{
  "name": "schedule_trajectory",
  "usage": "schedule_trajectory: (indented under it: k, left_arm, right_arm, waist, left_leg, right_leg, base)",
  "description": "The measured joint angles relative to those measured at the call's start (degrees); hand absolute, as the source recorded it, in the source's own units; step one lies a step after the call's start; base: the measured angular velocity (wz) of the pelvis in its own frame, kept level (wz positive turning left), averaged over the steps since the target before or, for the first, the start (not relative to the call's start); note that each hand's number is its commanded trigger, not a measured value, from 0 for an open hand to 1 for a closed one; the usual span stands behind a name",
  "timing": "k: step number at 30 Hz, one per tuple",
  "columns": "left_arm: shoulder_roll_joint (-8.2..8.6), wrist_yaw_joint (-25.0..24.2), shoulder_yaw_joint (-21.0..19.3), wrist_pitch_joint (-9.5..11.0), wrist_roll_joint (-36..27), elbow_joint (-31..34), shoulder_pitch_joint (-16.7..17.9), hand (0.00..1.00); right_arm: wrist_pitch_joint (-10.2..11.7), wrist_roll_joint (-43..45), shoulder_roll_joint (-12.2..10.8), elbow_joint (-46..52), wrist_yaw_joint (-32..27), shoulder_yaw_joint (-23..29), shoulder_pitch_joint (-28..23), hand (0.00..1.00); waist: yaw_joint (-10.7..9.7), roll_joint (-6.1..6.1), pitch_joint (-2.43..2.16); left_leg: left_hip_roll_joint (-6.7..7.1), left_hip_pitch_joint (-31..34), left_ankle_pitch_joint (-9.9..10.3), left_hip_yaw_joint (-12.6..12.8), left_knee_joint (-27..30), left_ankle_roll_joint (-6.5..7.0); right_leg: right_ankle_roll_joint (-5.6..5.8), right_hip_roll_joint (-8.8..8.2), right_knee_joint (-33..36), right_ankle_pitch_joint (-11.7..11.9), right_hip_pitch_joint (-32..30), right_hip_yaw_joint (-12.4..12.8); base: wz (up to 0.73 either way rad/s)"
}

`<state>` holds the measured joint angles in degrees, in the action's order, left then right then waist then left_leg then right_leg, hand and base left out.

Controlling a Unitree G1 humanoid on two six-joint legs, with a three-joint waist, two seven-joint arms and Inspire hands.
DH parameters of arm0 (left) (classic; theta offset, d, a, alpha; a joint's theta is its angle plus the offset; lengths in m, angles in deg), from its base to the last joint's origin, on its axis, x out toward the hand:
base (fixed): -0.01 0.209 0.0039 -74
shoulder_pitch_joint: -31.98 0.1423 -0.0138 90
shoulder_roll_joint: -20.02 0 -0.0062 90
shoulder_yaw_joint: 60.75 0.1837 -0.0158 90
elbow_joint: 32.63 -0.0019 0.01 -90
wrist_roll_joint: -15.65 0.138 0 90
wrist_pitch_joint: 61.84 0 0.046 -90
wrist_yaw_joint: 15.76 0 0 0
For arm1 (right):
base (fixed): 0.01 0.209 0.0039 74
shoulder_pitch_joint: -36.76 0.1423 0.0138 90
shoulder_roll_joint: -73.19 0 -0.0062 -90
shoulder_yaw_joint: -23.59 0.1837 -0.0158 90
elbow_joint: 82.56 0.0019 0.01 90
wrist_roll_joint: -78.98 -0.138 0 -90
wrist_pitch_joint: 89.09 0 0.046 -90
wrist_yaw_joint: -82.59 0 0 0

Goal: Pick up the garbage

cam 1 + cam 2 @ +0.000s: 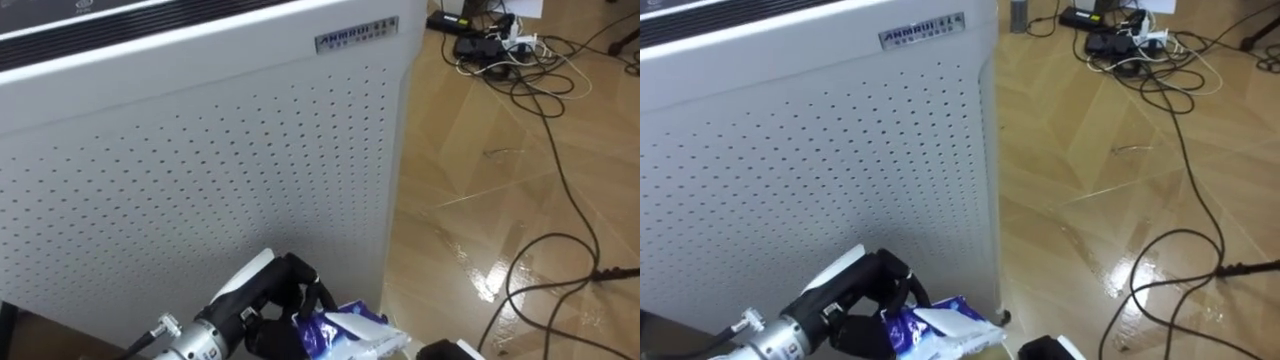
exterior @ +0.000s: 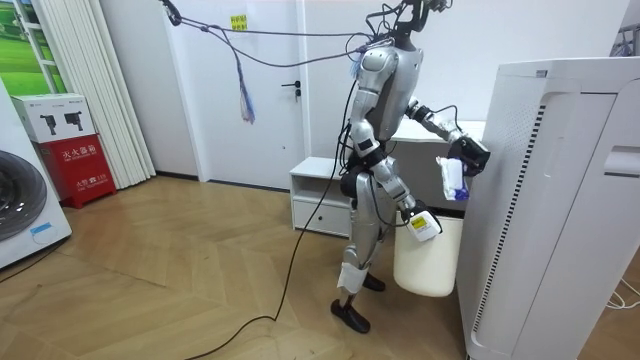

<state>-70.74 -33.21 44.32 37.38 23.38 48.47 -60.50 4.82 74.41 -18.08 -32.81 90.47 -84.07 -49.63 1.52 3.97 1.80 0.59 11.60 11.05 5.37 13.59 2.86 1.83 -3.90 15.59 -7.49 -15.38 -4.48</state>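
A crumpled blue and white wrapper (image 1: 345, 332) is gripped in my left hand (image 1: 275, 300), whose dark fingers curl round it low in the eye views, right in front of the big white perforated appliance (image 1: 200, 170). The room view has that hand (image 2: 466, 153) raised at chest height with the wrapper (image 2: 452, 180) hanging from it, close to the appliance (image 2: 560, 200). My right hand (image 2: 418, 222) is low, at a white bin (image 2: 428, 262); its fingers can't be made out, nor whether they grip the bin.
I stand between a low white cabinet (image 2: 318, 195) and the tall appliance. Wooden floor (image 1: 500, 200) lies to my right, crossed by dark cables (image 1: 560, 180), with a power strip and plugs (image 1: 485, 42) at the far edge.
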Motion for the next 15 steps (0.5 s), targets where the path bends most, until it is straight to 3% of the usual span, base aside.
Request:
schedule_trajectory:
  k: [7, 15]
  left_arm:
    - [0.16, 2.0, 3.6, 1.1, 3.2, -12.9, -2.9, 1.0]
    - [0.14, 1.5, 3.8, 1.1, 3.2, -14.2, -2.9, 1.0]
  right_arm:
    - [1.1, -0.2, -0.4, -6.0, 0.2, -0.9, 4.3, 1.0]
    - [1.1, -0.2, 0.1, -6.5, 0.5, -0.9, 4.7, 1.0]
  waist:
    - [-0.7, -1.16, 0.05]
    - [-0.6, -1.17, 0.04]
  left_leg:
    - [0.03, 0.1, 0.0, 1.1, 0.0, 0.0]
    - [-0.01, 1.0, 0.0, 1.2, 0.7, 0.02]
  right_leg:
    - [0.0, -0.16, 0.6, 0.0, -0.8, -0.1]
    - [-0.11, -0.07, 1.5, 0.1, -2.1, 0.7]
  base:
    - [-0.07]
    - [-0.03]
